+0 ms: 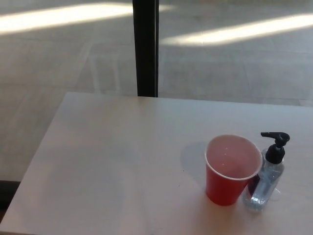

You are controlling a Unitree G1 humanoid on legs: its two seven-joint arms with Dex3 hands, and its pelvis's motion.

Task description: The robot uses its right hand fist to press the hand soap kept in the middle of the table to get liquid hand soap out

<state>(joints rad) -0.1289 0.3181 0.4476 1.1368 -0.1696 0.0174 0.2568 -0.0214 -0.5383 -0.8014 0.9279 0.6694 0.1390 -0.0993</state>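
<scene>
**tableguy:** Red plastic cup [232, 169] is what grabs you in the head view, sitting around 4 o'clock on the pale table [107, 161]. Right up against its 3 o'clock side stands the hand soap [265, 182], a clear bottle with a black pump [275, 145] on top, nozzle pointing back toward the cup. From this angle the two look like they touch, or close to it. So the soap isn't really mid-table here, it's off to the right and near the front edge.

**pumpwatch:** Any hands showing?

**tableguy:** Nope, neither the left nor the right hand is in frame, so I can't tell if the fingers are apart, together or balled into a fist. That's the only view we get, too. I can't make out any soap inside the cup or on the table, and the pump head sits up high. That fits a pump nobody's pressing yet, or one that's sprung back up.

**pumpwatch:** What's the risk?

**tableguy:** My guess: the bottle is slim and tall, so a fist landing off-centre on that small pump head could tip it. With the cup this close, a wide fist might clip the rim and knock it over. And if the nozzle doesn't clear the rim, soap ends up on the table.
</scene>
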